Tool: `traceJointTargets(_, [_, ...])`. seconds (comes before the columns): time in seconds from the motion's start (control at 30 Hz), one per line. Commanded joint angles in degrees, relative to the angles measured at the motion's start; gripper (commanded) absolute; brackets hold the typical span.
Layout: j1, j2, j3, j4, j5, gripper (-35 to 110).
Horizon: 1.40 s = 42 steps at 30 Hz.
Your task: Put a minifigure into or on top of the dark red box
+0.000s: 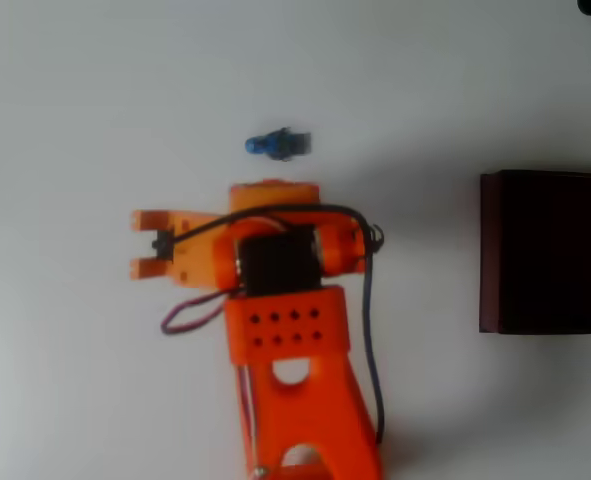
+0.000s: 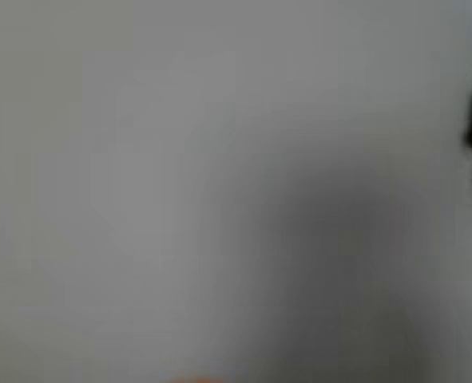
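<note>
White table (image 1: 75, 80), minifigure (image 1: 278, 144) lying just above orange arm (image 1: 285, 330), dark red box (image 1: 547, 250) far right, fingers' (image 1: 147, 243) spread unclear.

Arm (image 1: 285, 330): matt orange plastic, looks printed. Table (image 1: 95, 100): smooth, matt white. Box (image 1: 490, 250): matt maroon walls. Minifigure (image 1: 278, 144): blue plastic; finish unclear.

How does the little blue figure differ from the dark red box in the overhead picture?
The minifigure is tiny and bright blue with darker parts; the dark red box is far larger, maroon-walled with a near-black inside. The minifigure lies on its side near the orange arm; the box sits at the right edge, partly cut off. Both rest on the white table.
</note>
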Motion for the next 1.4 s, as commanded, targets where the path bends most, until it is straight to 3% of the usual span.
traceJointTargets(0.0, [1.6,-3.8,-6.5,0.1,-1.1,19])
traceJointTargets(0.5, [3.2,-22.1,-28.9,4.3,-3.6,19])
traceJointTargets(1.37, [2.9,-38.2,-42.2,4.6,-9.8,19])
